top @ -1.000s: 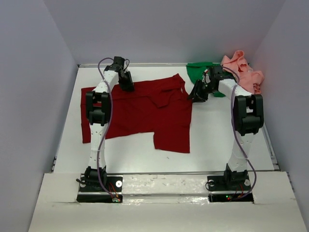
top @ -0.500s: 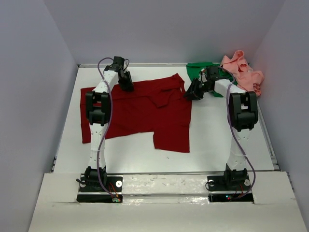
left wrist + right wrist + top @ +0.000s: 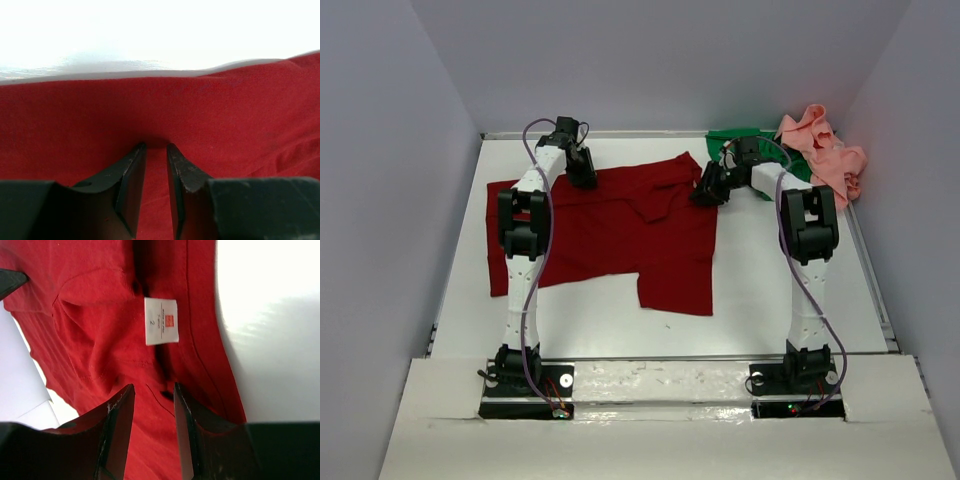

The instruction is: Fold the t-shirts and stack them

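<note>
Resting on the dark red t-shirt (image 3: 610,230) at its far edge, the left gripper (image 3: 156,146) is open; the right gripper (image 3: 154,387), jaws apart over the collar, could grab doubled cloth, bunching it.

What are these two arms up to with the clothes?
Two robot arms are working on a dark red t-shirt spread on the table. The left gripper rests on its far edge; the right gripper hovers open over the cloth near its label. A green t-shirt and a pink t-shirt lie bunched in the far right corner.

Right arm (image 3: 807,225) partly hides the green t-shirt (image 3: 717,145).
</note>
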`<action>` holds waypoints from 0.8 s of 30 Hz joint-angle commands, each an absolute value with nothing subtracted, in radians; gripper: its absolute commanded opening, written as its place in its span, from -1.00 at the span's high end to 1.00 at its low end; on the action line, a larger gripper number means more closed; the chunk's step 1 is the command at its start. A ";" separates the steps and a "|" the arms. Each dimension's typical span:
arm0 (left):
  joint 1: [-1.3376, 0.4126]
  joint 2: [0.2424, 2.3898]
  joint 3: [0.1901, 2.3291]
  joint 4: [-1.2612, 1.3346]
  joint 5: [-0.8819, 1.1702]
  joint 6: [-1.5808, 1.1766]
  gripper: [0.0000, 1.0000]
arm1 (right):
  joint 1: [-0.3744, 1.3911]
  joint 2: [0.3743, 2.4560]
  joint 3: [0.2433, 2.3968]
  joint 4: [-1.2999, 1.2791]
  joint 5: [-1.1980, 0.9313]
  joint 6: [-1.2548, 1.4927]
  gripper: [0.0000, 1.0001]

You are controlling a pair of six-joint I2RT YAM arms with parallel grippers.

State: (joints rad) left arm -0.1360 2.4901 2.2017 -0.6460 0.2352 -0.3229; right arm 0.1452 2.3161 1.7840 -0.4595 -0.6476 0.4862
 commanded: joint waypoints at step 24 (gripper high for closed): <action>-0.135 2.468 2.163 -0.729 0.176 -0.296 0.24 | 0.183 2.358 1.894 -0.460 -0.647 0.469 1.00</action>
State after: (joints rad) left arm -0.1368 2.4893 2.2005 -0.6460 0.2314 -0.3233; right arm 0.1719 2.3836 1.8637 -0.4637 -0.6502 0.4782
